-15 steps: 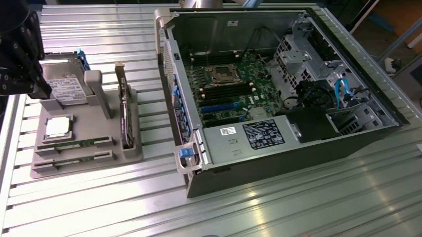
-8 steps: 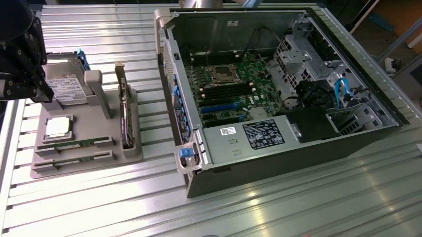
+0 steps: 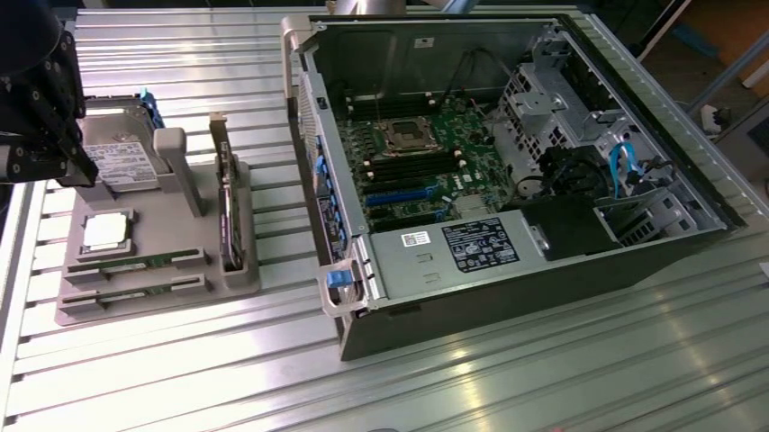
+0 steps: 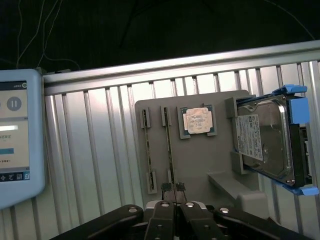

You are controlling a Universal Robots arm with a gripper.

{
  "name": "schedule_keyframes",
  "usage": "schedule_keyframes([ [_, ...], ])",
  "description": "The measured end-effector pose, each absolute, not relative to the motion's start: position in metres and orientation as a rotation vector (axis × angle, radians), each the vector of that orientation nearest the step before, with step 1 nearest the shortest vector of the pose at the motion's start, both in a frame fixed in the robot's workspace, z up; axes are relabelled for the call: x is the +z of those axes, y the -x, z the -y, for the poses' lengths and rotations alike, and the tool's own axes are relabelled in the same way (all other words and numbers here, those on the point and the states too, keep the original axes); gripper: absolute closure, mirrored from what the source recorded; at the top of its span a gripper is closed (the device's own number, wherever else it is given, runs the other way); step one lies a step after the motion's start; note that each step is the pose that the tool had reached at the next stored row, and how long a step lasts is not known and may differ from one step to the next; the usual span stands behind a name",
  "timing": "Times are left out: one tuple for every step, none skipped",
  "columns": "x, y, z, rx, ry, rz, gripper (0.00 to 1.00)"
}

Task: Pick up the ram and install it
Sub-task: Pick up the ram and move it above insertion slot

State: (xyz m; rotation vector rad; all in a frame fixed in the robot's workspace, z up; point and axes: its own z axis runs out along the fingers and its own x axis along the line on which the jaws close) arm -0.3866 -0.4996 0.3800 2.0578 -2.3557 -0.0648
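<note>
Green board (the ram) [image 4: 168, 145]: lying on edge in a slot of the grey tray [image 4: 200, 155], beside a second stick [image 4: 146, 150] and near the silver processor [image 4: 198, 120].
Look: long, narrow and thin, with dark chips barely showing.
Claw [image 4: 174, 187]: fingers pressing together, gripping nothing, hovering high above the table, well away from the ram.
Handling (a judgement): approaching well is likely calling for centring over the thin edge, square to its length.

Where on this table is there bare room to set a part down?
Bare: the ribbed table along the exterior view's lower edge, before the grey tray and the computer case; also the narrow lane between them. Crowded: the tray, holding hard drive, processor, ram and expansion card, and the case's inside.
</note>
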Motion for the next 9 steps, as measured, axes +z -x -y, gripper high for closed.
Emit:
schedule_keyframes([
  [0.38, 0.3866, 0.4996, -0.065, -2.058, 2.356, 0.89],
  [0.38, 0.3866, 0.4997, -0.065, -2.058, 2.356, 0.89],
  [0.38, 0.3866, 0.4996, -0.065, -2.058, 2.356, 0.83],
  [0.38, 0.3866, 0.4996, -0.065, -2.058, 2.356, 0.76],
  [0.38, 0.3866, 0.4996, -0.065, -2.058, 2.356, 0.76],
  [0.38, 0.3866, 0.4996, -0.065, -2.058, 2.356, 0.7],
  [0.3793, 0.3866, 0.4996, -0.065, -2.058, 2.356, 0.7],
  [0.3779, 0.3867, 0.5, -0.065, -2.058, 2.356, 0.7],
  [0.3765, 0.3868, 0.5006, -0.065, -2.058, 2.356, 0.7],
])
